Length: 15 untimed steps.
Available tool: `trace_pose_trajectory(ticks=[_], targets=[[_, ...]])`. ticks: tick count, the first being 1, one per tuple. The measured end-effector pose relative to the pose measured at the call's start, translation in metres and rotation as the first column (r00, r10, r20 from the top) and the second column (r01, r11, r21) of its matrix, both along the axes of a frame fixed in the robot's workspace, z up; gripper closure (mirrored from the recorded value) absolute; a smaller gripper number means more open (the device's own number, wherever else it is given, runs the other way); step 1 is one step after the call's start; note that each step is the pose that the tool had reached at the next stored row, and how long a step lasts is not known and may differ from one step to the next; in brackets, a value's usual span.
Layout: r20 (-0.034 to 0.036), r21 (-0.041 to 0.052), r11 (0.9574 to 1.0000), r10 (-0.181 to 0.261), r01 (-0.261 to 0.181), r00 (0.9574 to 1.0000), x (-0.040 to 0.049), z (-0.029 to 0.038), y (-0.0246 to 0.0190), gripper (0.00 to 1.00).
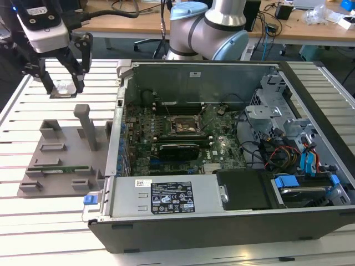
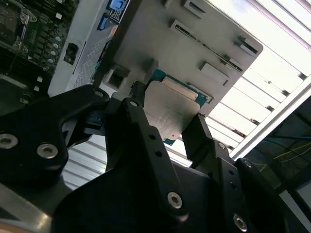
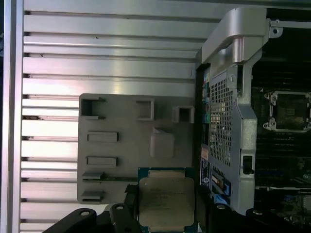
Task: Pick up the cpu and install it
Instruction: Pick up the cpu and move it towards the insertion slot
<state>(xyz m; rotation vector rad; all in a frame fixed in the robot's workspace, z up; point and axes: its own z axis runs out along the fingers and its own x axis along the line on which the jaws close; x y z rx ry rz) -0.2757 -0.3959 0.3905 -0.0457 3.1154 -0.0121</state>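
The fingers (image 2: 146,136) are clamped on the cpu (image 3: 166,201), gripping two opposite edges. The gripper (image 1: 62,86) holds it in the air over the slatted table (image 1: 50,221), near the grey tray (image 1: 61,166), on the exterior view's left of the open case (image 1: 199,83).

The tabletop (image 1: 39,227) is pale metal, ribbed from edge to edge with dark grooves. In the second wrist view its slats (image 2: 272,82) catch strong light and glare almost white. Beyond the tabletop's far edge runs a long wooden desk (image 1: 310,32), with black cables (image 1: 125,8) trailing over it and small clutter toward the exterior view's right. The space under that desk is dim, and what looks like an office chair's base (image 1: 145,44) stands there. A pale gleam (image 1: 244,256) lies on the tabletop's near edge.
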Motion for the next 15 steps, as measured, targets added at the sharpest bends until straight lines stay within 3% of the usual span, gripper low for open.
trace_pose_trajectory(ticks=[12, 15], targets=[[-0.0008, 0.0001, 1.0000, 0.000, 0.000, 1.0000, 0.0393, 0.0000, 0.0000, 0.45], [-0.0019, 0.0000, 1.0000, 0.000, 0.000, 1.0000, 0.0555, 0.0000, 0.0001, 0.45]])
